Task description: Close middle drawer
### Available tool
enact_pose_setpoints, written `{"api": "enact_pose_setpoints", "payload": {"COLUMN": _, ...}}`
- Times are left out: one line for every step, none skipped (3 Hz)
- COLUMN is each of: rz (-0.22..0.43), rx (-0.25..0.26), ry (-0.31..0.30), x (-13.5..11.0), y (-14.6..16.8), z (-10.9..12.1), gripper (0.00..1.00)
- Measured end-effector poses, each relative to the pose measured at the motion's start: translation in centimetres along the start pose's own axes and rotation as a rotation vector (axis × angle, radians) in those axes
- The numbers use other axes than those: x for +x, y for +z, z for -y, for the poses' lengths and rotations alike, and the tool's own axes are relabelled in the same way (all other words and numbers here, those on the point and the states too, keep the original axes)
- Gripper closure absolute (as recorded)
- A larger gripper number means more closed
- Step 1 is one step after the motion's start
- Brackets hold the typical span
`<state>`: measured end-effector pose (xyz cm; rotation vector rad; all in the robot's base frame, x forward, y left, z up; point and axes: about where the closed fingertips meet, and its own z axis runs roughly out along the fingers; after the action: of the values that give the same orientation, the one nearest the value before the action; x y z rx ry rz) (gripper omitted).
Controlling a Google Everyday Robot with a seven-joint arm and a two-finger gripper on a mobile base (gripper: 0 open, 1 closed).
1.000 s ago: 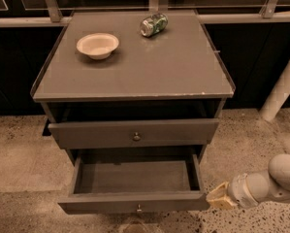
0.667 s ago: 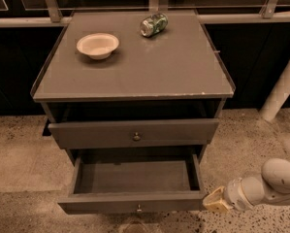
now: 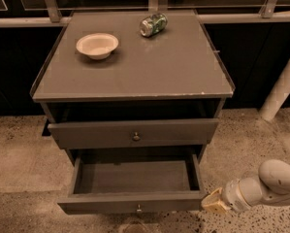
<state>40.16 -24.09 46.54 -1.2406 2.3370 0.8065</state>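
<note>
The grey cabinet [image 3: 135, 76] has its middle drawer [image 3: 130, 203] pulled far out at the bottom of the view. Its inside is empty, and a small round knob [image 3: 138, 208] sits on its low front. Above it, the top drawer [image 3: 133, 132] stands slightly out with its own knob [image 3: 136, 136]. No drawer shows below the open one. My gripper [image 3: 213, 203], tan-tipped on a white arm [image 3: 265, 186], is at the lower right. It sits just right of the open drawer's front right corner, close to it or touching it.
A beige bowl [image 3: 97, 45] and a green can [image 3: 153, 24] lying on its side are on the cabinet top. A white post [image 3: 282, 84] leans at the right. Speckled floor [image 3: 18, 154] surrounds the cabinet, and a railing [image 3: 241, 18] runs behind it.
My gripper and arm have moved left and slightly down, closer to the open drawer's front right corner. The drawers, bowl and can have not moved.
</note>
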Motion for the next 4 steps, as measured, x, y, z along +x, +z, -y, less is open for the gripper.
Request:
{"api": "enact_pose_setpoints", "payload": {"rz": 0.008, "rx": -0.030, "ry": 0.043, "x": 1.0, "y": 2.7, "z": 0.5, "gripper": 1.00}}
{"api": "enact_pose_setpoints", "payload": {"rz": 0.046, "rx": -0.053, "ry": 0.077, "x": 2.3, "y": 6.1, "z": 0.7, "gripper": 1.00}}
{"api": "enact_pose_setpoints", "payload": {"rz": 0.090, "rx": -0.050, "ry": 0.062, "x": 1.9, "y": 8.1, "z": 1.6, "gripper": 1.00}}
{"api": "enact_pose_setpoints", "payload": {"rz": 0.144, "rx": 0.004, "ry": 0.018, "x": -0.6, "y": 8.4, "z": 3.3, "gripper": 1.00}}
